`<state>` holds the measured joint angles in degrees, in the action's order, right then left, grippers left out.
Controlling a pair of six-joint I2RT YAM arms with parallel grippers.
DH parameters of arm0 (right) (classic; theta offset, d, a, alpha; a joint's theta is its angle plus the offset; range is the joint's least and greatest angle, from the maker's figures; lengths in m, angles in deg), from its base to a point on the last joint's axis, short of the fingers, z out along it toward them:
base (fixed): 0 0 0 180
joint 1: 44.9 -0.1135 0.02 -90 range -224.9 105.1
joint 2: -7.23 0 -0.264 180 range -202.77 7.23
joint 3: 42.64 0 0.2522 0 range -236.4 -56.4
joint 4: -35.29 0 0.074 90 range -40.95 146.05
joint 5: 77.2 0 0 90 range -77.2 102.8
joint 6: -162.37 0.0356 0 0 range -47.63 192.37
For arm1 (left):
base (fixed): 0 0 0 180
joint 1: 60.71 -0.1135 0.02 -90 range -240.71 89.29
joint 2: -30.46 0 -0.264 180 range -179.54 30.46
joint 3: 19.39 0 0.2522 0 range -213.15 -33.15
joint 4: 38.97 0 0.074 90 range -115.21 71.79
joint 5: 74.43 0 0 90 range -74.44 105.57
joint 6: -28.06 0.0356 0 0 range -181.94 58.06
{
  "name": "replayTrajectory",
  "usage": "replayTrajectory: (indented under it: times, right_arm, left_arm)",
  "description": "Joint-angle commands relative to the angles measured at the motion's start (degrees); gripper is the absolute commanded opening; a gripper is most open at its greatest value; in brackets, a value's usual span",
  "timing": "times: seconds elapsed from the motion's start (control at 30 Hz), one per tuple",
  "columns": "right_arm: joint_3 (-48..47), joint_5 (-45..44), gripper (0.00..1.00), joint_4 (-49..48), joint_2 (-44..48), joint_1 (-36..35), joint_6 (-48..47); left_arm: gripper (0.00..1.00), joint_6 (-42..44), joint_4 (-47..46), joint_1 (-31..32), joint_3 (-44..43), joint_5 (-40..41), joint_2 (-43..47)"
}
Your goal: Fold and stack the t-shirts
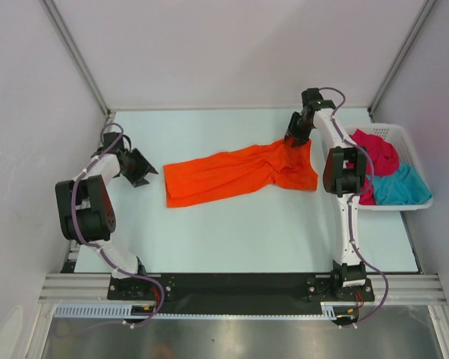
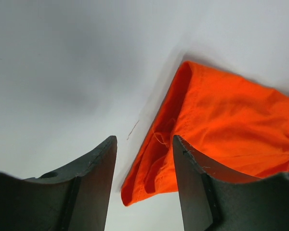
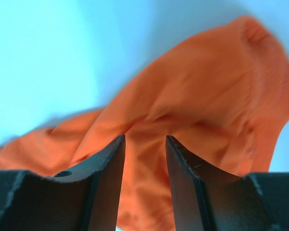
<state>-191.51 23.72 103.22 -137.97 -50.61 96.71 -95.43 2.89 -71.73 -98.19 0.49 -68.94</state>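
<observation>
One shirt is out for folding: the orange shirt [image 1: 239,173] lies rumpled on the table [image 1: 232,247], about midway between the arms. The red shirt [image 1: 378,149] and teal shirt [image 1: 404,187] sit heaped in the basket [image 1: 419,203] at the right edge. The orange shirt's long axis runs side to side across the table and is tilted a little. Its left end is nearer the arms' bases and its right end is farther back, where the cloth is bunched. The right claw [image 1: 298,140] hangs over that bunched right end with its jaws parted. Its wrist view shows orange cloth beyond the gap and, as far as I can tell, nothing pinched between the fingers. The left claw [image 1: 140,168] stands just off the shirt's left end, apart from it, jaws likewise parted and empty. In its wrist view the hem corner lies ahead and to the right. Each arm thus faces its own end, and the right one is closer to the cloth. I judge the shirt not yet spread, so the next move calls for taking opposite ends and drawing them apart along that axis.
</observation>
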Motion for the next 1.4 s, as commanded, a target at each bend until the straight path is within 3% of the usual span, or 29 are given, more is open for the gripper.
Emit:
replayTrajectory:
  times: [0.0, 0.27, 0.6, 0.83, 1.37]
  right_arm:
    - [0.8, -3.4, 0.45, 0.4, 11.3, -3.4, -3.2]
    - [14.9, -6.4, 0.45, -1.8, 24.7, -7.4, -5.2]
    - [26.3, -8.4, 0.46, -3.8, 27.7, -10.3, -6.6]
    - [27.7, -9.3, 0.45, -4.6, 27.3, -11.8, -6.6]
    - [26.4, -10.8, 0.45, -2.8, 26.3, -13.4, -7.3]
  left_arm:
    - [0.56, -2.4, -3.1, 2.9, 2.2, 1.3, -1.6]
    - [0.56, -4.7, -7.0, 5.8, 6.4, 1.9, -2.5]
    - [0.56, -7.2, -7.4, 6.4, 11.6, 8.5, 5.7]
    - [0.52, -9.8, -10.6, 7.2, 16.6, 12.7, 13.7]
    - [0.49, -11.7, -16.3, 10.5, 18.8, 12.2, 7.7]
